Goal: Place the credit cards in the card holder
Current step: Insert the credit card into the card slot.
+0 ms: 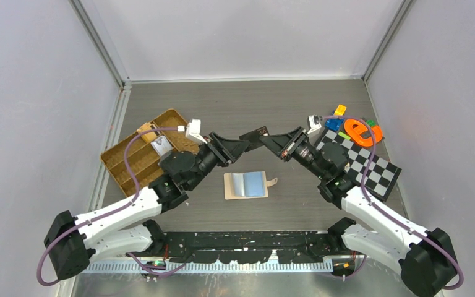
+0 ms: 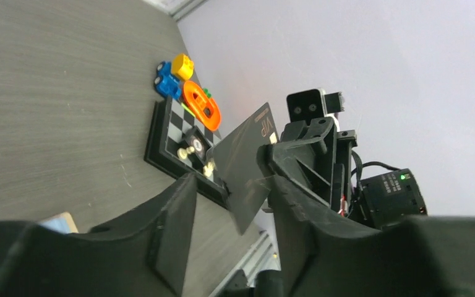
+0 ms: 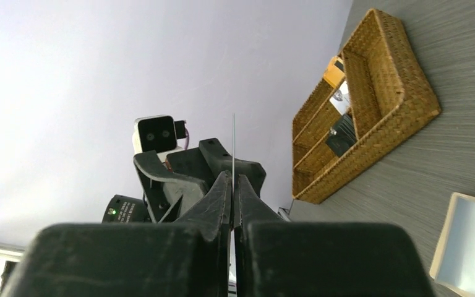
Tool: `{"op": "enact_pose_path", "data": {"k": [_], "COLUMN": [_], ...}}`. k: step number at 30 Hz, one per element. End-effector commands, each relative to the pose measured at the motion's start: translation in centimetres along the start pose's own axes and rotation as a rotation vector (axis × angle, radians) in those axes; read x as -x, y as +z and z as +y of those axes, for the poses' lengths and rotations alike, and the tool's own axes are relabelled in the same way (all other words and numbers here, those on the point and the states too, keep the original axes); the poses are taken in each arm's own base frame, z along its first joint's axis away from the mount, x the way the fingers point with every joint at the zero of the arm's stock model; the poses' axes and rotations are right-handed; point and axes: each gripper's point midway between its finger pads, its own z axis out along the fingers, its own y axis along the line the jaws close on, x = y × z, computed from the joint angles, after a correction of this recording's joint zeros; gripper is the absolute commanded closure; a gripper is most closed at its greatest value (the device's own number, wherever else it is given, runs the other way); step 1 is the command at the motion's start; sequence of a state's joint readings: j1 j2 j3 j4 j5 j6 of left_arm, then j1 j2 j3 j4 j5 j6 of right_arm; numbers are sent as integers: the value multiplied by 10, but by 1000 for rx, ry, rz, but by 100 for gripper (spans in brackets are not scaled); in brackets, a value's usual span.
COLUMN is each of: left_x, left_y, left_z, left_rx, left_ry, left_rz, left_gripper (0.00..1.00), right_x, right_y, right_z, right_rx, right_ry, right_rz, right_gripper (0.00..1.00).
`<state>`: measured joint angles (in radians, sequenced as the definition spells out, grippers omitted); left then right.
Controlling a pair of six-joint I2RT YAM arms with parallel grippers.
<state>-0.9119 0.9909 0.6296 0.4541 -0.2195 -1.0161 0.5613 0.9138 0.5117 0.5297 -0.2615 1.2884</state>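
Right claw (image 3: 233,182) pinches a dark credit card (image 2: 244,161) mid-frame
Left claw (image 2: 230,209) is open beside it; open card holder (image 1: 245,185) lies lower down on the worktop (image 1: 222,105)

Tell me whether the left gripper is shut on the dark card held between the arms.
No: the left wrist view shows the left gripper spread wide, while the right gripper pinches the dark card.

Right wrist view gives the held card (image 3: 233,142) only edge-on, face hidden, the card holder (image 3: 470,242) is cropped at the corner, and what lies in the wicker tray (image 3: 377,146) is too small to tell.
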Motion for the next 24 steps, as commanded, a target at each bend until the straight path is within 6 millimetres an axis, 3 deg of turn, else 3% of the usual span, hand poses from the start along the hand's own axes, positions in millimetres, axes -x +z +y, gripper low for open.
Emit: {"op": "enact_pose_path", "data": {"k": [1,3,7,11,16,20,24], "left_x": [-4,-3,-2,-9,-32,-42,-52], "left_y": [-10,-20,-39,-50,-54,-57,-62], "left_z": [13,22,35,33,9,-7,-8], "left_rx": [83,142,182,118,-56,-183,-227], "left_ry": [27,71,143,173,212,204,181], "left_rz": [48,91,221,388,567,621,669], "left_gripper": [37,25,17,17,20,23,30], "right_x": [14,13,5,-24,-60,-70,-75], "right_y": [-2,-6,-15,-21,-35,-44,-49], "right_z": [14,-2,-21,-19,7,16,18], "right_rx": [-18,-125,-272,-246,-78,-21,-10], "right_ry": [-124,-190,-330,-371,-314,-292,-285], "right_rz": [-47,-15,138,385,624,706,752], "right_gripper": [99,100,100,100,100,100,100]}}
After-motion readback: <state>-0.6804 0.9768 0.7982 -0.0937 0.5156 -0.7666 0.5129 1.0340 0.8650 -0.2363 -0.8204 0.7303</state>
